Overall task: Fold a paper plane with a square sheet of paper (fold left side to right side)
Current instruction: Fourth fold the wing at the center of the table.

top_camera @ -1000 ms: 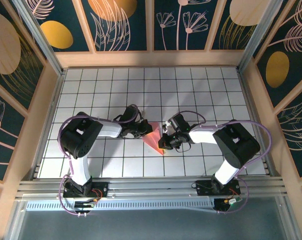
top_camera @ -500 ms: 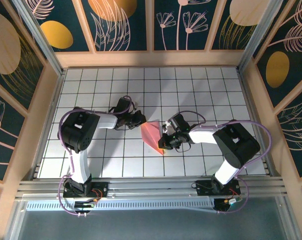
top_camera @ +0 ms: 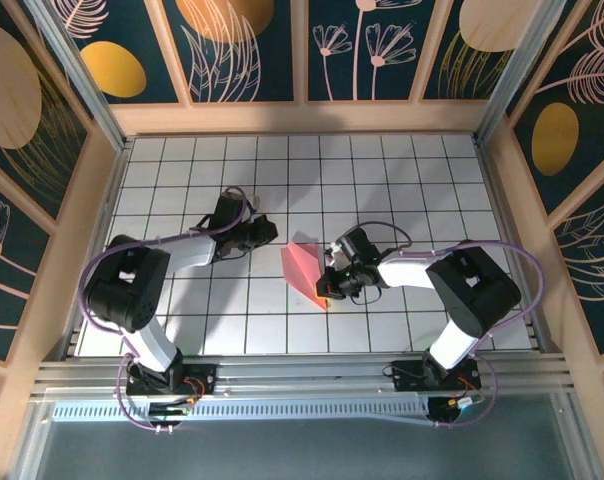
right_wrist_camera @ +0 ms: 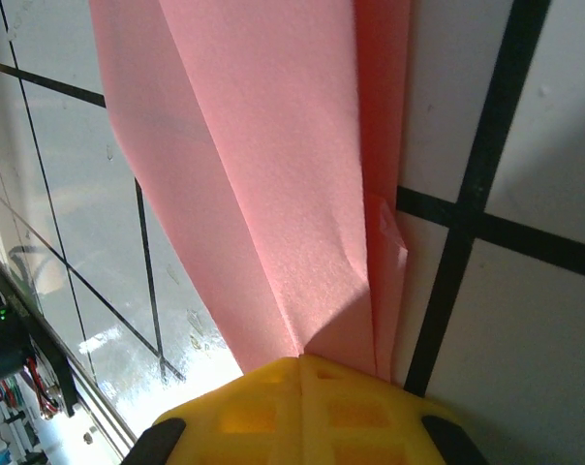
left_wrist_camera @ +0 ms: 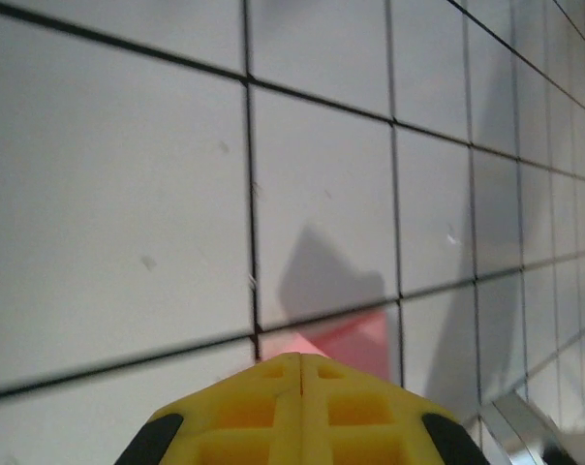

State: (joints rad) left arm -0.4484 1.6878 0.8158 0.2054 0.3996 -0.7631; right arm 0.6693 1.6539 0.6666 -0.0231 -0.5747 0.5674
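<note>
Top external: white grid-tiled table (top_camera: 402,180), black grout lines, enclosed by pale wooden framing and dark blue wall panels (top_camera: 252,50) with gold ovals and line-drawn plants; aluminium rail (top_camera: 302,375) along the near edge carrying both arm bases. One salmon-pink sheet of paper (top_camera: 304,268), thin and matte, folded to a narrow pointed wedge, lies about mid-table, its point toward the near side. Left gripper (top_camera: 265,231), black body, sits to the left of and slightly beyond the paper, apart from it. Right gripper (top_camera: 325,283) sits at the paper's right near edge, touching it. Left wrist: yellow fingertips of the left gripper (left_wrist_camera: 300,360) meet with no gap, holding nothing, above bare tile; a corner of the pink paper (left_wrist_camera: 355,339) shows just past them. Right wrist: right gripper (right_wrist_camera: 302,360) has its yellow tips fully together, set on the narrow end of the paper (right_wrist_camera: 273,145), where layered edges and a long crease converge; whether the paper is pinched between the tips or only pressed down cannot be told. Progress, judged: several folds are in, giving a tapered, layered form with one flap lifted; flattening of that fold and the final shaping appear to remain.
</note>
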